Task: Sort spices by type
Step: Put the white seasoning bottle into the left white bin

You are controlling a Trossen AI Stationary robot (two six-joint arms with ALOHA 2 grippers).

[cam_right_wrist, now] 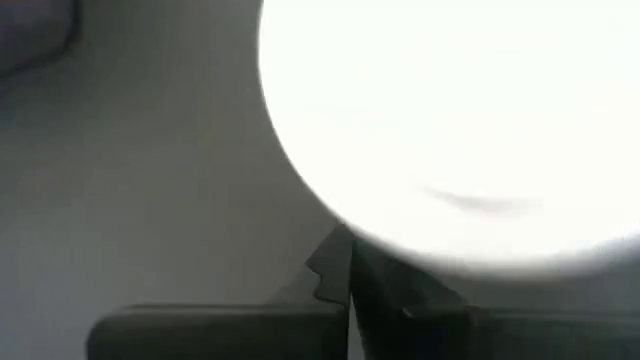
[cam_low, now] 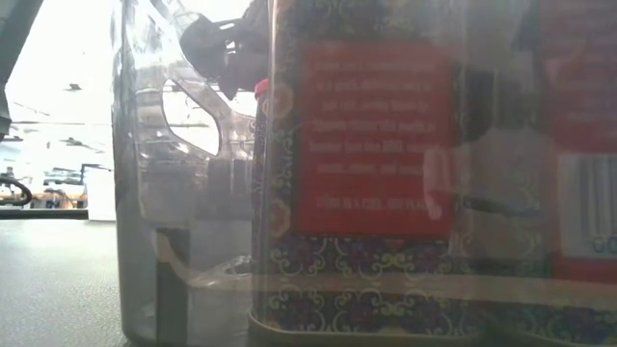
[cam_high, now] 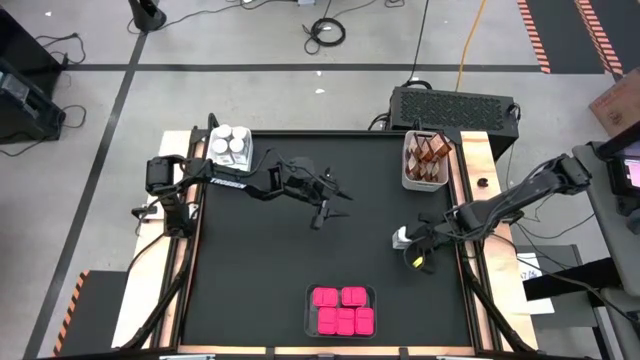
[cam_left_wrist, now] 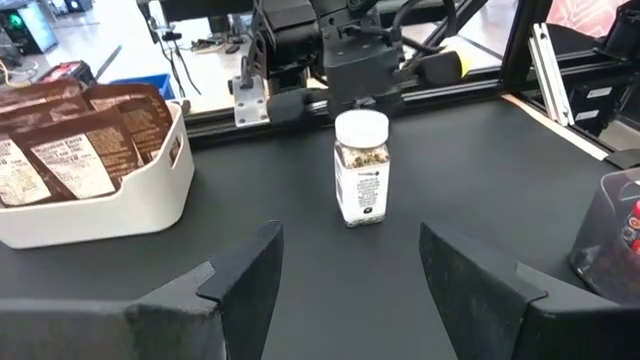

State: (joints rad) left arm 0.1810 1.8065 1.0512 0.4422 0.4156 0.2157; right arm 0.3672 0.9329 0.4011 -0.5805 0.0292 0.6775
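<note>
Blurred white lid [cam_right_wrist: 450,130] filling view

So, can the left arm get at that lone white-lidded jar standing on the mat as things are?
Probably not cleanly. The left pincer is open and faces the white-lidded jar across bare mat, but the right pincer, shut, sits right at the jar, so it crowds the approach.

The black table [cam_high: 260,260] carries a tray of pink boxes [cam_high: 341,310] at its near edge. Relative to that tray, a white tray of brown packets [cam_high: 425,160] sits far right, white-lidded jars [cam_high: 231,146] far left, and one clear jar [cam_high: 401,238] stands right.
</note>
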